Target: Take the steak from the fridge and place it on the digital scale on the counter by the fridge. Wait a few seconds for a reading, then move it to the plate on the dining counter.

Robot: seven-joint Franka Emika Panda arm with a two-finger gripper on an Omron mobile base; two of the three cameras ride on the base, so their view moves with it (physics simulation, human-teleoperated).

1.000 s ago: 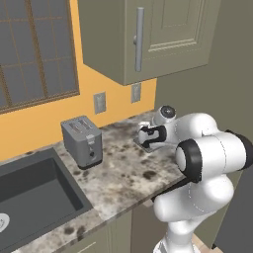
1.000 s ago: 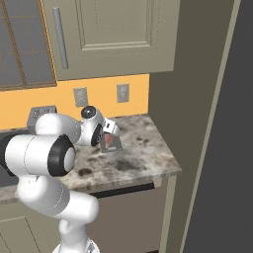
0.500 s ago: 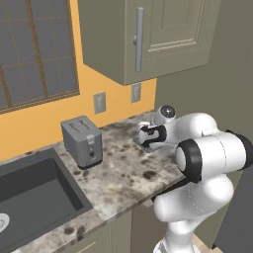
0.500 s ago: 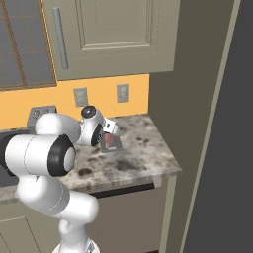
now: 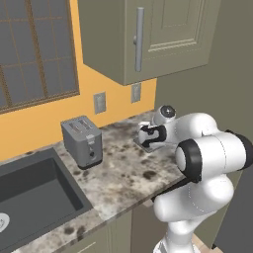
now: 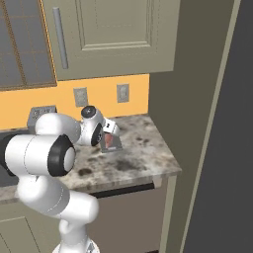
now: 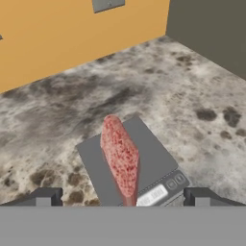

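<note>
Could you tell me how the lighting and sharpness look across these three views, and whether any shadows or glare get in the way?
Hand view: even light, no glare; the steak on the digital scale is sharp. Left base view: flat rendered light, a soft shadow beside the toaster. Right base view: the fridge side is a dark plain mass; the counter is evenly lit, no blur.

Kitchen: sink, toaster, cabinets

The steak lies on the scale, near the counter's back edge by the fridge. The toaster stands farther left, beside the sink.
</note>
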